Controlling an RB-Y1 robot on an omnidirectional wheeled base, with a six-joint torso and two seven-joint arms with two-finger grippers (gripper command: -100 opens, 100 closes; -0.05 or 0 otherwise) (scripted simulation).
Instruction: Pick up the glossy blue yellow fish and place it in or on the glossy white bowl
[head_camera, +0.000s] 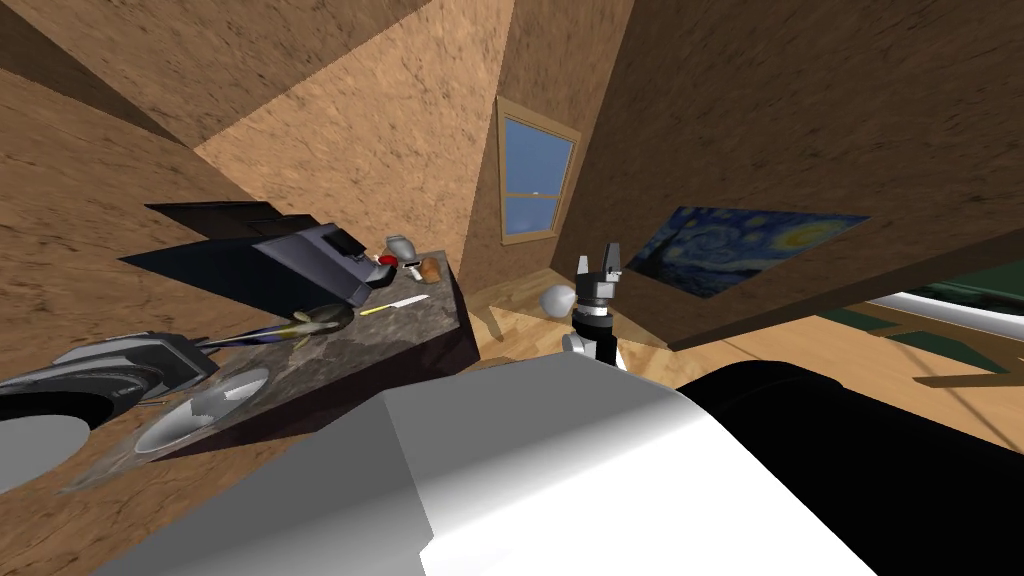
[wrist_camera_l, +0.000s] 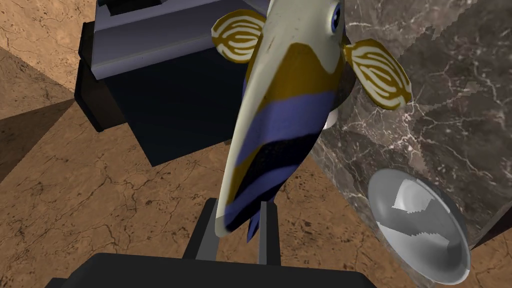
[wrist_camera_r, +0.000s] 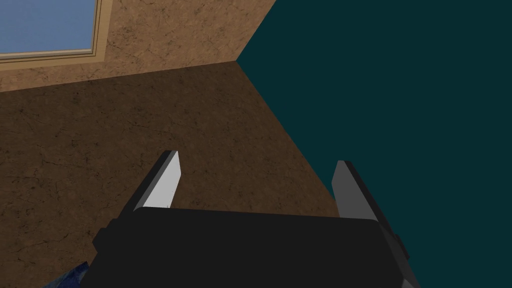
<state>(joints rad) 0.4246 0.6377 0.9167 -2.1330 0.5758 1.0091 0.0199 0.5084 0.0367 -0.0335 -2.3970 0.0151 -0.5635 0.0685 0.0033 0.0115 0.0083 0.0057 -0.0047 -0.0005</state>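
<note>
Left claw: shut tight on the fish. The two fingers press its tail end from either side, and its head end points away from the claw.

Fish: banded cream, yellow, blue and black, with a striped fin out to each side. You have it over the edge of the dark marble counter, with brown wall behind its tail half.

Head view: the fish sits at 9 o'clock from centre. The bowl stands on the counter at 8 o'clock from the fish, apart from it. It is a glossy white-grey with its mouth up.

A yellow-handled knife lies on the counter at 3 o'clock from the fish. A dark boxy appliance stands at 12 o'clock from the fish.

Right claw: raised at 2 o'clock from centre, well apart from the counter. Its fingers are spread wide with nothing between them.
</note>
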